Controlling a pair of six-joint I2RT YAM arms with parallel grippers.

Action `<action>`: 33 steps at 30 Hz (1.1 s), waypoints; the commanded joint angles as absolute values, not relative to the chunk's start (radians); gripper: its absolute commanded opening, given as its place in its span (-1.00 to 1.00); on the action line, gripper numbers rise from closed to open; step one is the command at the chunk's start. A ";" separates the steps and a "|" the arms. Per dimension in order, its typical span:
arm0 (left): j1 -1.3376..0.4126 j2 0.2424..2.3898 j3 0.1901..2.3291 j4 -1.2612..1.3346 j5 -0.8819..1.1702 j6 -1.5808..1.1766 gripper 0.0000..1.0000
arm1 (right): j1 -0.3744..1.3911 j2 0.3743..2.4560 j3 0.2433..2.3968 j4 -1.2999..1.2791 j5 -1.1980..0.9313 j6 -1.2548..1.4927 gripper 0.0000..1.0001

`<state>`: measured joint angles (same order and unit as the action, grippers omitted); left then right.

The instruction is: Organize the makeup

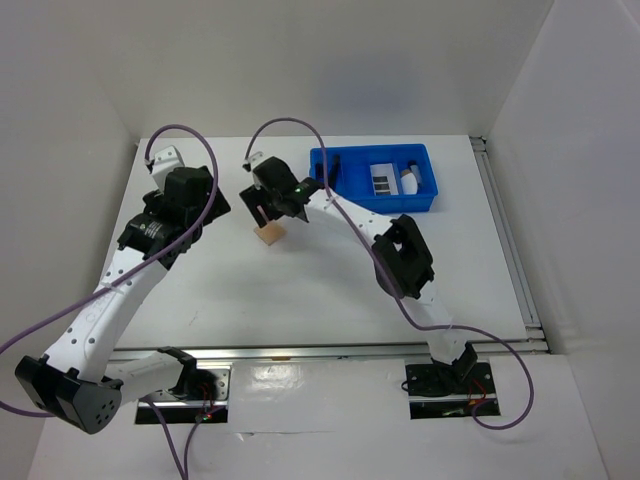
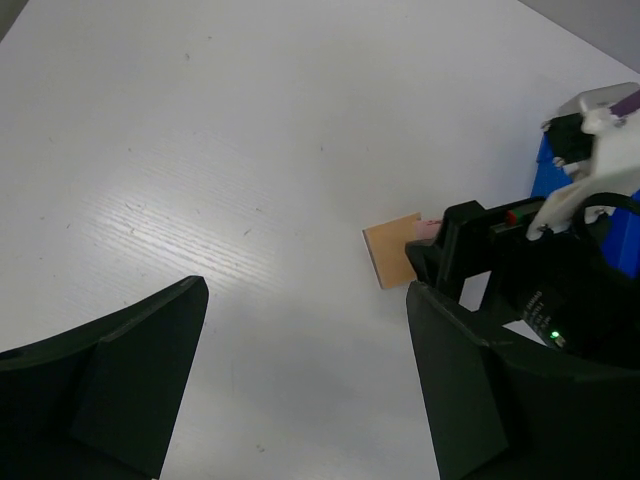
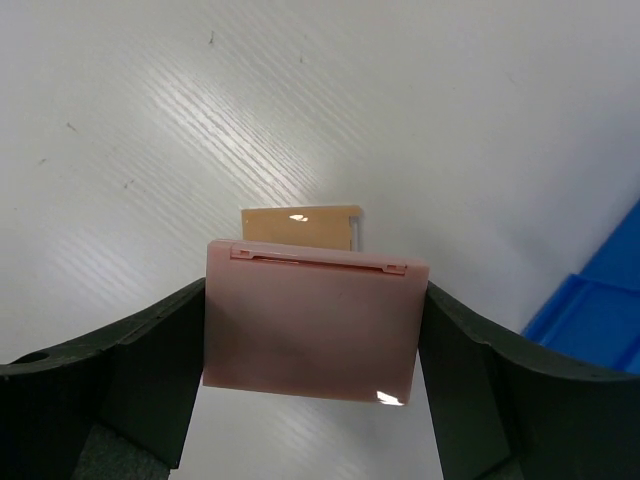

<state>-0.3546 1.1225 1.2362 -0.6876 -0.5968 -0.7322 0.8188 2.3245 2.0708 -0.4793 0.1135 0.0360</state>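
We see the right gripper (image 3: 312, 300) clamped on the flat pink square case (image 3: 312, 345), low over the white table (image 3: 150, 120), left of the blue plastic bin (image 1: 380, 205) in the top view. A tan square piece (image 3: 300, 222) lies just beneath it. Our left gripper (image 2: 305, 300) hangs nearby, fingers spread apart

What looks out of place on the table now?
Two items sit outside the blue bin: a pink case, gripped by the right gripper, and a tan square pad lying flat just beyond it. Nothing looks spilled or broken.
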 commanded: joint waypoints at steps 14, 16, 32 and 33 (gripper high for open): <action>-0.350 1.103 1.252 -0.617 -0.545 -0.698 0.89 | 0.520 2.169 2.080 -0.505 0.270 0.248 0.30; -0.350 1.114 1.252 -0.617 -0.545 -0.698 0.89 | 0.491 2.203 2.112 -0.528 0.284 0.258 0.30; -0.350 1.172 1.262 -0.635 -0.505 -0.678 0.89 | 0.359 2.370 2.200 -0.525 0.265 0.288 0.51; -0.350 1.172 1.262 -0.635 -0.505 -0.678 0.89 | 0.359 2.379 2.212 -0.525 0.265 0.288 0.61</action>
<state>-0.3546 1.1667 1.2362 -0.6464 -0.5186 -0.7029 0.3656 2.3749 2.1422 -0.5411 0.2546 0.2733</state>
